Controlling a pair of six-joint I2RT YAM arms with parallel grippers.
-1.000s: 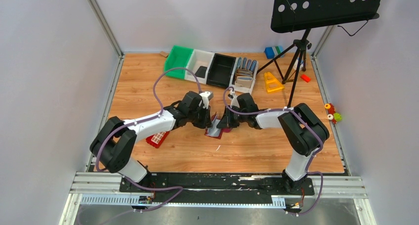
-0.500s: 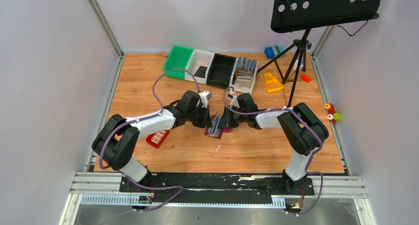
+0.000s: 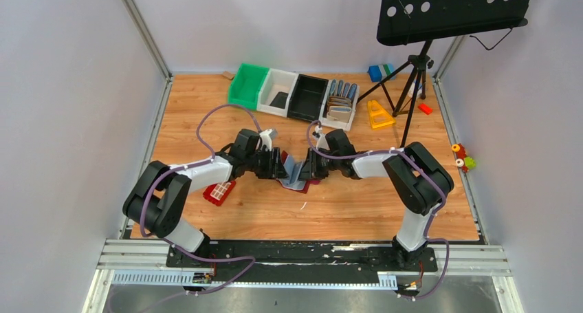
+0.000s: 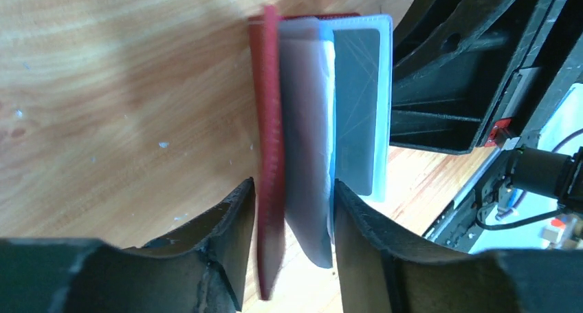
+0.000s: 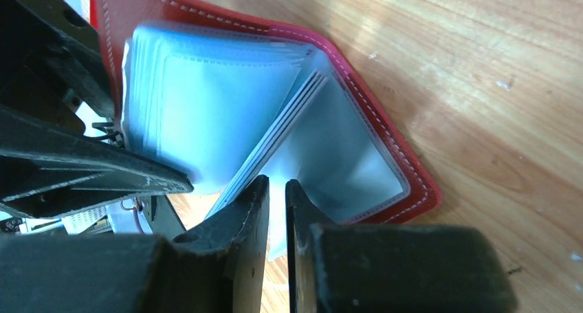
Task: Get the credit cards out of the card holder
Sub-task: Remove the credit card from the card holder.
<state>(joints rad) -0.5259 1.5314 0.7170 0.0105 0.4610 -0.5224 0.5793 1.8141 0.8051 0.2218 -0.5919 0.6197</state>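
Observation:
The maroon card holder [image 3: 297, 180] lies open on the wooden table between my two grippers. My left gripper [image 3: 280, 170] is part open around its maroon cover [image 4: 270, 141] and grey clear sleeves [image 4: 306, 141]. A grey panel [image 4: 357, 100] shows in the outer sleeve. My right gripper [image 3: 308, 170] is slightly open at a thin pale leaf [image 5: 278, 247] of the holder. The maroon stitched cover [image 5: 385, 127] lies flat behind it, and a fan of pale sleeves [image 5: 206, 100] stands to the left. I cannot tell a loose card from the sleeves. No black or gold card shows.
A flat red piece with a white grid [image 3: 220, 191] lies beside the left arm. Green [image 3: 249, 86], white [image 3: 278, 91] and black [image 3: 307, 98] bins and a bin of upright wallets [image 3: 339, 103] line the back. A yellow triangle [image 3: 378, 113] and a music stand's tripod [image 3: 412, 86] stand at the back right.
My left gripper has moved left and lower, drawing its side of the holder with it, so the holder is spread wider. The right gripper has barely moved.

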